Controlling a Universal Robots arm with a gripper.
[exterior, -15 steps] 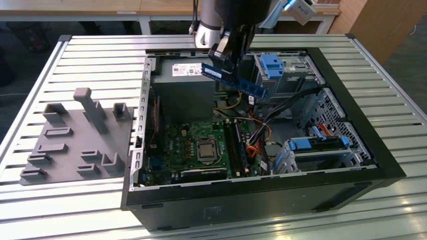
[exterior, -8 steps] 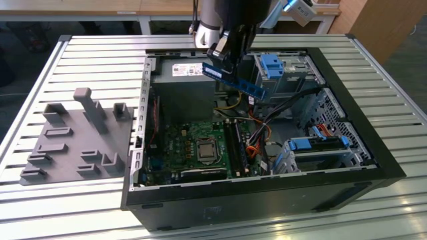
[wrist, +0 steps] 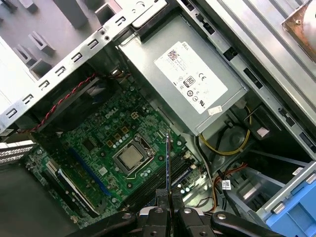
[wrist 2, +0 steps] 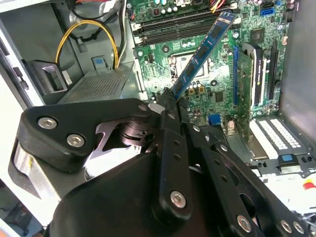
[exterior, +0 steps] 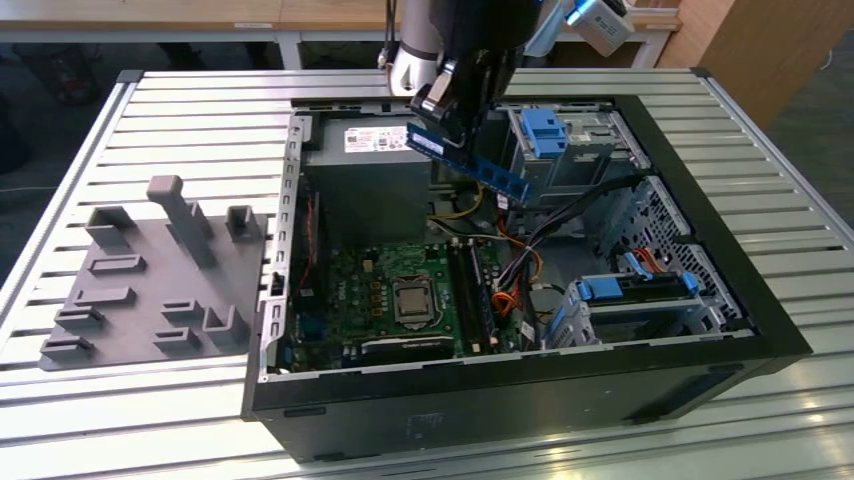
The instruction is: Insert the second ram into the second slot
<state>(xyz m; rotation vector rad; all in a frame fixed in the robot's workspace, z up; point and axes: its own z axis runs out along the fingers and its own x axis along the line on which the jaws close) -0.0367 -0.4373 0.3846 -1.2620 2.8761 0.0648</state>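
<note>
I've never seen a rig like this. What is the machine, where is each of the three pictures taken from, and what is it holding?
It is one robot arm with a gripper at its end. The exterior view comes from a camera off the arm: it shows an open computer case lying on a slatted table, with a grey parts holder at the exterior view's left. Both wrist views come from cameras riding on the arm and look past the gripper into the case. The gripper is shut on the middle of a thin blue ram stick, held tilted in the air above the green motherboard, not in a slot. The grey box with the white label is the power supply.
</note>
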